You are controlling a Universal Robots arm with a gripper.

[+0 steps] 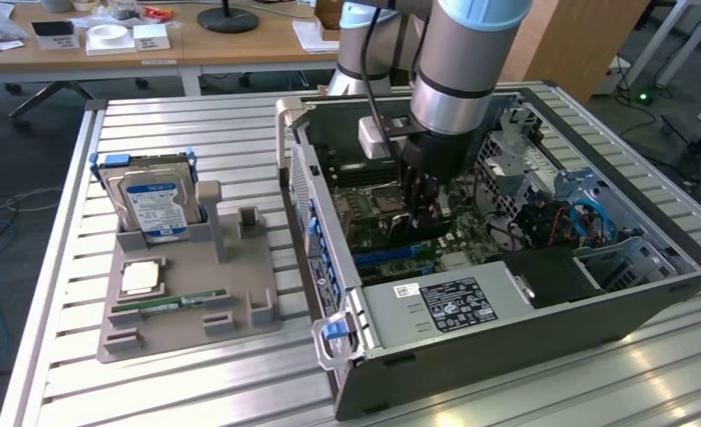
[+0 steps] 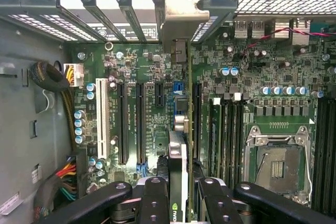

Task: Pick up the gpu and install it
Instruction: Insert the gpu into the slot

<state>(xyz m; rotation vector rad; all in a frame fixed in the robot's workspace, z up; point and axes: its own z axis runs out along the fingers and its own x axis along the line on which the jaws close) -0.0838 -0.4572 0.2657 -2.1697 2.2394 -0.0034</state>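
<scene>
So, the gripper (image 1: 428, 212) is down over the motherboard (image 2: 131, 66), fingers clamped on the gpu (image 2: 178, 163). The card stands on edge just above the board, close to one of its long black slots (image 2: 196, 114). My worry: if the card's edge sits slightly off that slot, any push down could jam it on the motherboard — or catch its metal bracket (image 2: 181, 17) at the board's rear edge.

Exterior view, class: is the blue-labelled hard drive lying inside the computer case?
No, the hard drive stands upright in the grey holder on the table, outside the computer case.
</scene>
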